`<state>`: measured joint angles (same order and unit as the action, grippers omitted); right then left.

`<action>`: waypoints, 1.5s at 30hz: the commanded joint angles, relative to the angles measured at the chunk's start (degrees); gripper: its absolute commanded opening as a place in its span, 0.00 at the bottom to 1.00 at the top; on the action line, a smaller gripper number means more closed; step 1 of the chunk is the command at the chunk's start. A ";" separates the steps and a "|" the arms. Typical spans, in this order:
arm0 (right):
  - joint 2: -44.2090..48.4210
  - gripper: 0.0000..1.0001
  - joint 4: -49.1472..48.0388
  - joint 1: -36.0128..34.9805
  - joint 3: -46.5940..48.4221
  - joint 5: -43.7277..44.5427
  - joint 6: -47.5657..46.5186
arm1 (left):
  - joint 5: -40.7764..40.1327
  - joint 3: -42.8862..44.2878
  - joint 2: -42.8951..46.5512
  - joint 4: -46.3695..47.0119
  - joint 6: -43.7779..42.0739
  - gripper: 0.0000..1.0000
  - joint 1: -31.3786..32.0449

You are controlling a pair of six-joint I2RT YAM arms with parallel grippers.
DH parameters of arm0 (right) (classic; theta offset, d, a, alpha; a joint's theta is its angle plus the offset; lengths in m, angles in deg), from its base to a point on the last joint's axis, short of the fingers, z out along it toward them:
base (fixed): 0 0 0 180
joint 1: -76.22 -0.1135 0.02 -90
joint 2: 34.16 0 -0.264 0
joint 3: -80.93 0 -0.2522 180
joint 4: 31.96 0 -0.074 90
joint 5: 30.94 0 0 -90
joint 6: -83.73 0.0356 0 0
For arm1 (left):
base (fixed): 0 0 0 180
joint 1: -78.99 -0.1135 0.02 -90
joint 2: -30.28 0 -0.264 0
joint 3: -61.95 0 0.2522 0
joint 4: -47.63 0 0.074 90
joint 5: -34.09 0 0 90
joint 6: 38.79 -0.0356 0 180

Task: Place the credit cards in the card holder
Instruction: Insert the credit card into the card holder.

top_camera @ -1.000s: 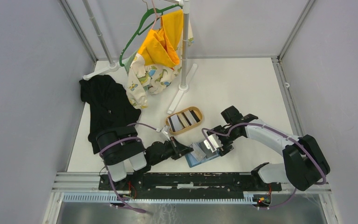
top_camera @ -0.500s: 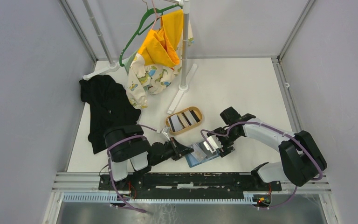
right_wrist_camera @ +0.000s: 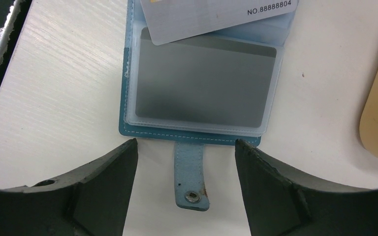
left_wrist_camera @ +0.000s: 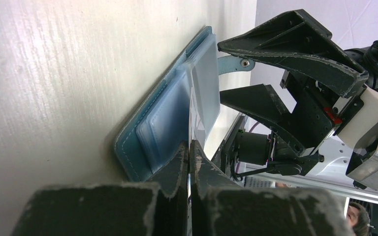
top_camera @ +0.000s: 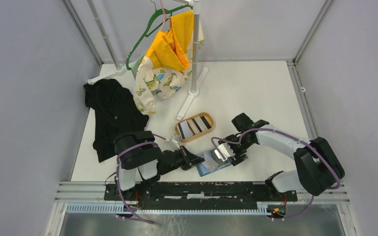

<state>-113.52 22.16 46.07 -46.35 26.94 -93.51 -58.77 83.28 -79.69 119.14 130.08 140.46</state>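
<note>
My left claw (left_wrist_camera: 190, 146) pinches a white card (right_wrist_camera: 216, 17) at frame top, over the open holder (right_wrist_camera: 197, 93); my right claw (right_wrist_camera: 184, 150) gapes wide astride its tab (right_wrist_camera: 191, 177).

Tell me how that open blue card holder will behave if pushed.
The card holder looks thin and light, lying flat on the smooth table, so it would probably slide rather than resist. Its clear sleeves and snap tab look soft and would likely flex. The white card over it appears stiffer.
</note>
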 commanded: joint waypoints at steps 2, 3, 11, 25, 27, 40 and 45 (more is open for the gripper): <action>-0.54 0.78 -0.03 -0.62 -0.33 0.48 0.03 | 0.48 1.45 1.63 -2.45 1.18 0.02 -0.06; -0.54 0.78 -0.07 -0.65 -0.37 0.48 0.12 | 0.37 1.48 1.53 -2.53 1.24 0.02 -0.06; -0.98 0.77 -0.28 -1.12 -0.46 0.39 0.39 | 0.54 2.25 1.36 -3.31 0.31 0.02 -0.13; -1.33 0.76 -1.23 -2.12 -0.64 0.58 1.19 | 1.83 4.46 -0.13 -5.40 1.40 0.02 -0.15; -1.29 0.76 -1.26 -2.26 -0.64 0.74 1.23 | 2.12 4.60 0.03 -6.08 1.82 0.02 -0.19; -1.53 0.76 -2.88 -3.12 -0.99 1.27 2.42 | 3.58 5.54 0.93 -11.97 3.74 0.02 -0.22; -1.60 0.75 -3.60 -3.92 -1.16 1.40 2.94 | 4.17 5.79 1.00 -12.40 3.88 0.02 -0.45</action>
<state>-113.78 21.26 43.36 -46.35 27.64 -91.00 -56.08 88.57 -79.16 110.40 132.85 140.07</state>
